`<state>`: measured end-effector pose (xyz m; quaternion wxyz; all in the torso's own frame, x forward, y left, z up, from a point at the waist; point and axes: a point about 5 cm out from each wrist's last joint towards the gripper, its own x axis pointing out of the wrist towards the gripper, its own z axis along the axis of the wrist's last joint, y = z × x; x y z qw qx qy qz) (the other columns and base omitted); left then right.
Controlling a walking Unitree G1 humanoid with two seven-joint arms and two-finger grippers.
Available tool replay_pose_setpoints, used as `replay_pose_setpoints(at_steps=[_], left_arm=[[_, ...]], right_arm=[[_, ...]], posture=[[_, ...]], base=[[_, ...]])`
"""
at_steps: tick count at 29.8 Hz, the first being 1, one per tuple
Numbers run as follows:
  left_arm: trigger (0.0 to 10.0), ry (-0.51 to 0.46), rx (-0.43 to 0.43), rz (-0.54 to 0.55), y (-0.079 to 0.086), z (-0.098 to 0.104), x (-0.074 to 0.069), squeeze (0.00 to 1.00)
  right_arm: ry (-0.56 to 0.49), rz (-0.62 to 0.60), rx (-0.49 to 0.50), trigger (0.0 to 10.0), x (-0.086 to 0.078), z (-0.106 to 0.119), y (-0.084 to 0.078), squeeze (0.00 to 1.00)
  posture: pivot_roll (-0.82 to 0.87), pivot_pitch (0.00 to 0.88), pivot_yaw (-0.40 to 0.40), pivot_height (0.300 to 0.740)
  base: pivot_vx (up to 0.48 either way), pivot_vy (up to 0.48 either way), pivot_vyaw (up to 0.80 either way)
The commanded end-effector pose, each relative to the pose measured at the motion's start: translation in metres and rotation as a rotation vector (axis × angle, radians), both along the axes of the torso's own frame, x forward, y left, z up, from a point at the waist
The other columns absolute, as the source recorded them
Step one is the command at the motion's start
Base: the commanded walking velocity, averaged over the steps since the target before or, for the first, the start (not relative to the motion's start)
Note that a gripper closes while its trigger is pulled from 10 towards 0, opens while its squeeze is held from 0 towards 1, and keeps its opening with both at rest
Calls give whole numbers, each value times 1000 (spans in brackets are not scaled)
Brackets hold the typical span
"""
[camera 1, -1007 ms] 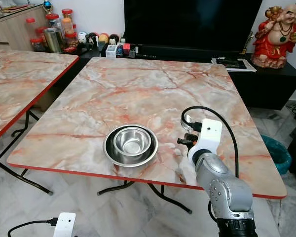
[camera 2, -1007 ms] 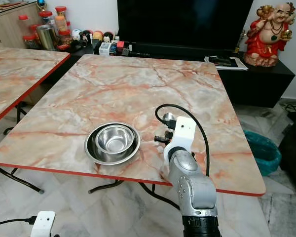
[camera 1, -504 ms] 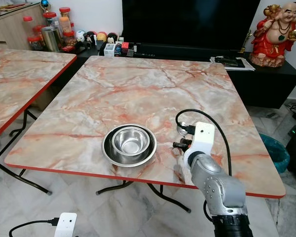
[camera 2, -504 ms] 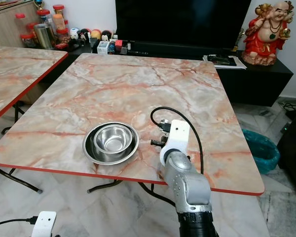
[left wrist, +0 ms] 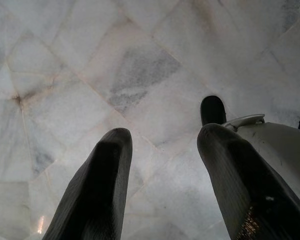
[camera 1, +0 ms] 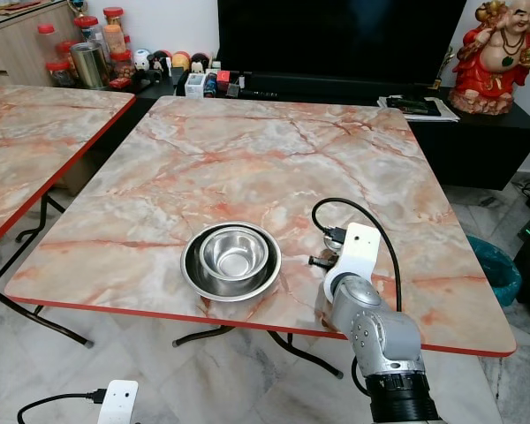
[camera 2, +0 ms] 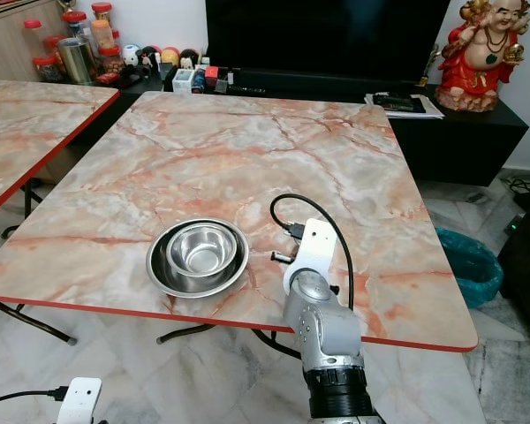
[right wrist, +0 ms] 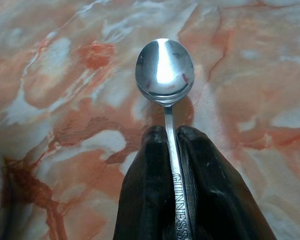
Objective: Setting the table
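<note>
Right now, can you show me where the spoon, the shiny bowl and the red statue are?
spoon [right wrist: 165, 70]: right wrist view, on the middle of its round bowl end.
shiny bowl [camera 1: 235, 252]: left eye view, on the inside bottom.
red statue [camera 1: 499, 57]: left eye view, on its red belly.

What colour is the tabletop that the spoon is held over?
Pink-orange marble pattern with white veins and a red edge; clearest in the left eye view.

A steel bowl [camera 1: 235, 253] was nested upright inside a wider steel plate [camera 1: 197, 277] near the front edge of the marble table [camera 1: 247, 159]. A shiny spoon [right wrist: 166, 75], bowl facing up, was held by its handle just above the tabletop, beside the plate
</note>
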<state>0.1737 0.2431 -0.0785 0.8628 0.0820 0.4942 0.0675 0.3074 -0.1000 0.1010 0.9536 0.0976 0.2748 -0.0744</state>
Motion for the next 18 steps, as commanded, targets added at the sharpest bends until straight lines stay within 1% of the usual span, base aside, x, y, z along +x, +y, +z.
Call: replay_pose_setpoints(at_steps=[1,5,11,18], left_arm=[[10000,8,17,-9,1,0,0,0],[10000,10,16,-9,0,0,0,0],[10000,14,15,-10,0,0,0,0],[10000,14,17,-11,1,0,0,0]], right_arm=[[23,25,100,10000,-5,-1,30,0],[34,-5,89,10000,-5,-6,24,0],[51,-26,95,10000,-7,-9,23,0],[82,-53,124,10000,-10,-15,22,0]], posture=[[-14,19,-28,740],[-13,20,-28,740],[-13,23,-31,740],[-13,23,-29,740]], base=[[0,0,0],[0,0,0],[0,0,0],[0,0,0]])
